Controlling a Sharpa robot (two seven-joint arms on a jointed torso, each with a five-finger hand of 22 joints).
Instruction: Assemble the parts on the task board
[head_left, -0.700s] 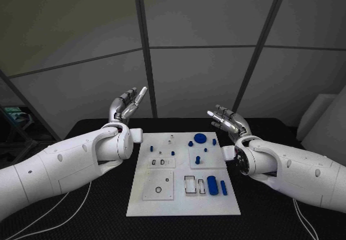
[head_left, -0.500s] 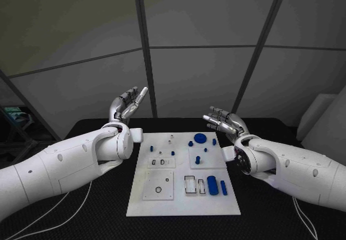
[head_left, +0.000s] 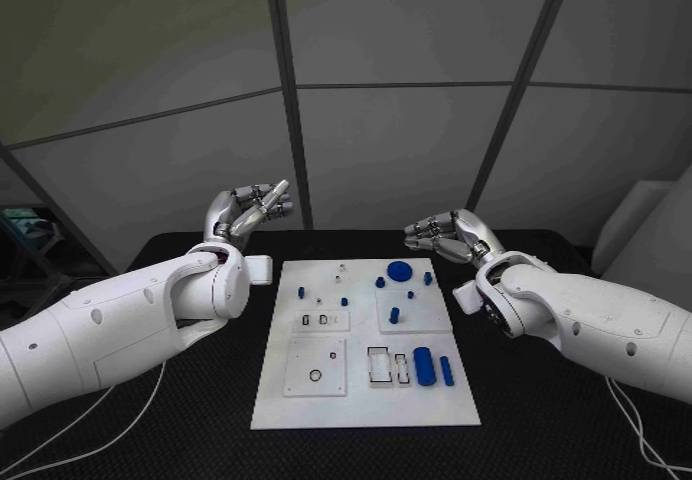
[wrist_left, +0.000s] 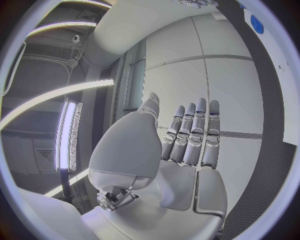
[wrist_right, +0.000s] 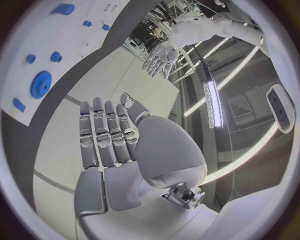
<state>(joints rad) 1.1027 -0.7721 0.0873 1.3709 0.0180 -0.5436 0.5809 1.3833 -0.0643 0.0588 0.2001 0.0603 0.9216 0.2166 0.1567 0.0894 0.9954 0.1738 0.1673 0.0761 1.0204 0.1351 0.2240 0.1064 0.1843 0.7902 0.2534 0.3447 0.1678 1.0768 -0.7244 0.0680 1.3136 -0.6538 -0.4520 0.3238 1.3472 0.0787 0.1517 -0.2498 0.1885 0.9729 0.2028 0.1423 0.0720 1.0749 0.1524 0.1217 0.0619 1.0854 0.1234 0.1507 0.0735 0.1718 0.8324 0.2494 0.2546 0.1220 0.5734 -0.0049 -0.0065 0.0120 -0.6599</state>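
Both hands hang in the air at the far end of the black table (head_left: 173, 400), holding nothing: the left hand (head_left: 248, 210) is raised beyond the board's far-left corner, the right hand (head_left: 450, 238) beyond its far-right corner. From the head camera their fingers look bent inward, while each wrist camera shows its own fingers lying straight and side by side, so I cannot tell for certain whether either hand is released or clenched. The task board (head_left: 368, 405) lies flat between the arms, with the parts on it untouched: a blue disc (head_left: 400, 268) near the far edge, a blue cylinder (head_left: 424, 365) and a slim blue bar (head_left: 446, 371) toward the near right. The likely trouble, to my eye, is the reach itself: these pieces sit close together, so a hand coming down slightly off could knock a neighbour over or nudge the board askew. The smallest pegs and the recesses are too tiny to identify.
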